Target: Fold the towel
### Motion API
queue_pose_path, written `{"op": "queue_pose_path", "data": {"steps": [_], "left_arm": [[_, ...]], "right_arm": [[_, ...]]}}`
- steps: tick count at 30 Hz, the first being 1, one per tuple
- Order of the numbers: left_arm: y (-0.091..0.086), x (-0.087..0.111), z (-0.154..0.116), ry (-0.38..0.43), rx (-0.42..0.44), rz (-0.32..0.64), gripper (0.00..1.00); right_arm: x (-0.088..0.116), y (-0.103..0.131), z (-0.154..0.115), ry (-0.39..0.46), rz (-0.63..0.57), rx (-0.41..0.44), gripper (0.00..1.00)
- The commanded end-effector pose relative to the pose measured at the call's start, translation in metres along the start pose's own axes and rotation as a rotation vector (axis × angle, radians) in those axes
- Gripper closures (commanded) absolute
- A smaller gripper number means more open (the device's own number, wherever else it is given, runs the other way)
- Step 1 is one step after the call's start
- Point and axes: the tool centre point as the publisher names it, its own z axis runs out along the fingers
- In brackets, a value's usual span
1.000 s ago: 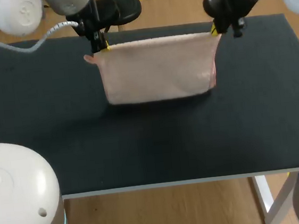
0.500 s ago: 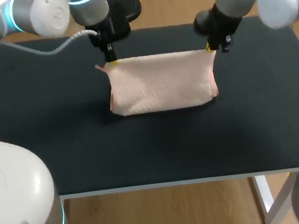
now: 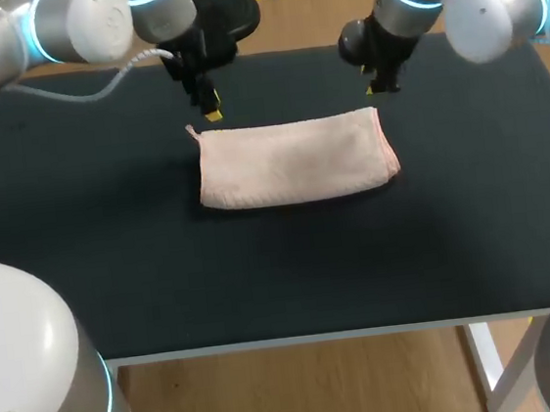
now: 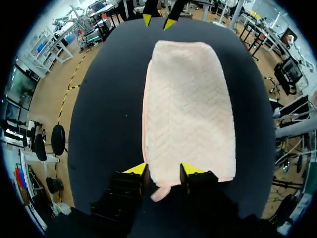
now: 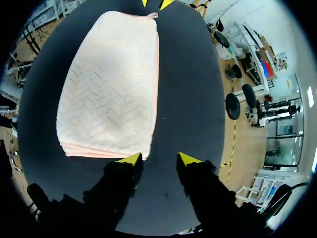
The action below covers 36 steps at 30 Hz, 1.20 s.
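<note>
Readable text, all three views: none.
- towel [image 3: 295, 160]: no label, lettering or number legible on its visible face.
- worktop [image 3: 114, 262]: no mark, sign or number legible on its surface.
</note>
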Motion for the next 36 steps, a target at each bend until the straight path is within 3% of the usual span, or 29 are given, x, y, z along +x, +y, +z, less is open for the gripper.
{"op": "queue_pose_path", "data": {"steps": [1, 4, 8, 12, 14, 27, 28, 29, 33, 36], "left_arm": [[0.024, 0.017, -0.042, -0.034, 0.253, -0.013, 0.00], [0.033, 0.029, -0.062, -0.030, 0.428, -0.026, 0.00], [0.038, 0.043, -0.075, 0.021, 0.506, -0.017, 0.00], [0.041, 0.054, -0.078, 0.090, 0.515, 0.001, 0.00], [0.040, 0.058, -0.078, 0.139, 0.455, 0.046, 0.00], [0.040, 0.058, -0.078, 0.139, 0.455, 0.046, 0.00], [0.040, 0.058, -0.078, 0.139, 0.455, 0.046, 0.00], [0.040, 0.058, -0.078, 0.139, 0.455, 0.046, 0.00], [0.040, 0.058, -0.078, 0.139, 0.455, 0.046, 0.00], [0.040, 0.058, -0.078, 0.139, 0.455, 0.046, 0.00]], "right_arm": [[0.008, -0.004, -0.042, -0.054, -0.040, -0.022, 0.00], [0.007, -0.006, -0.056, -0.056, -0.063, -0.030, 0.00], [0.010, -0.008, -0.065, -0.047, -0.055, -0.023, 0.00], [0.014, -0.008, -0.071, -0.023, -0.008, -0.037, 0.00], [0.017, -0.008, -0.080, -0.004, -0.112, -0.040, 0.00], [0.017, -0.008, -0.080, -0.004, -0.112, -0.040, 0.00], [0.019, -0.019, -0.082, -0.014, -0.071, -0.098, 0.00], [0.019, -0.026, -0.078, -0.031, 0.108, -0.108, 0.00], [0.029, -0.034, -0.076, -0.055, 0.617, -0.340, 0.00], [0.039, -0.032, -0.072, -0.045, 0.912, -0.499, 0.00]]}}
